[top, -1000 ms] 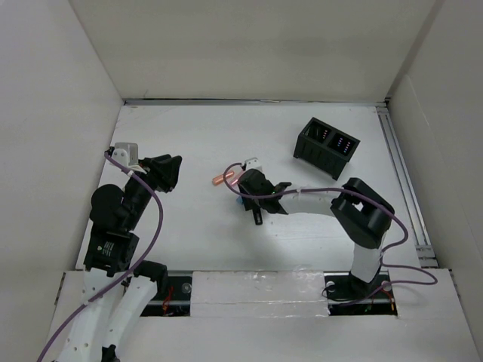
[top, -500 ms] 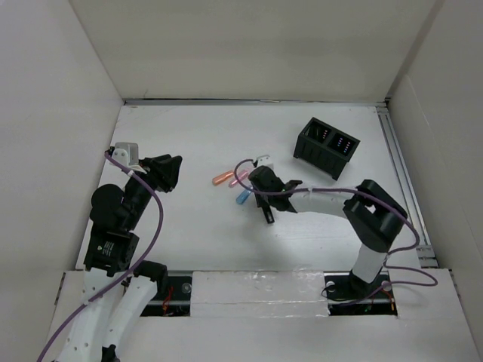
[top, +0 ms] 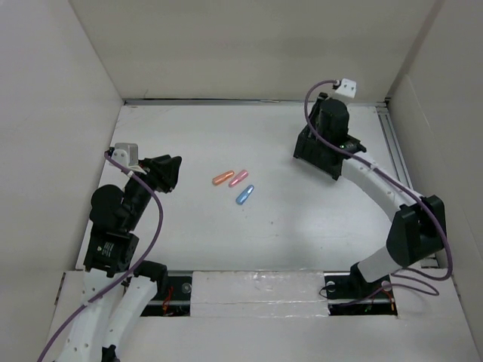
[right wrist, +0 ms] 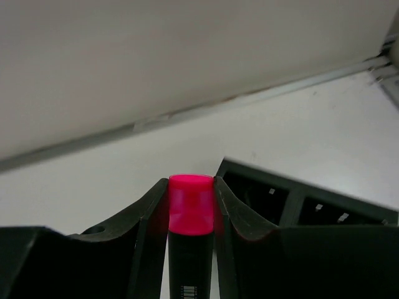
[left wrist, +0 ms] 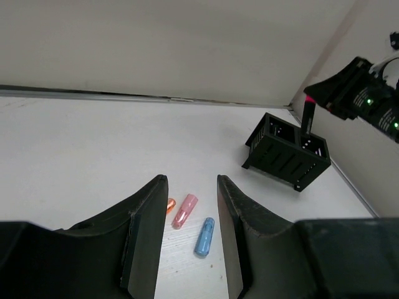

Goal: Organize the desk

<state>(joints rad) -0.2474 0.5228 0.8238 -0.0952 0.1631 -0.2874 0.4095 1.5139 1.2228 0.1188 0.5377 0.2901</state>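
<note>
On the white desk (top: 302, 219) lie three small caps: orange (top: 222, 179), pink (top: 239, 178) and blue (top: 244, 195). A black two-compartment organizer (top: 337, 161) stands at the far right. Directly over it, my right gripper (top: 323, 140) is shut on a black highlighter with a pink cap (right wrist: 190, 205), held upright. In the left wrist view the highlighter (left wrist: 306, 119) reaches down to the organizer's (left wrist: 287, 159) top opening. At the left, my left gripper (top: 173, 161) hovers with its jaws a narrow gap apart and nothing between them (left wrist: 192, 180). The pink cap (left wrist: 184, 210) and blue cap (left wrist: 204, 237) show beyond it.
White wall panels enclose the desk at the back and on both sides. A metal rail (top: 400, 162) runs along the right edge, close behind the organizer. Both arm bases sit at the near edge.
My right arm has swung from beside the caps at mid-desk to the far right over the organizer, carrying the highlighter. The three caps stay behind. The left arm has not moved.
</note>
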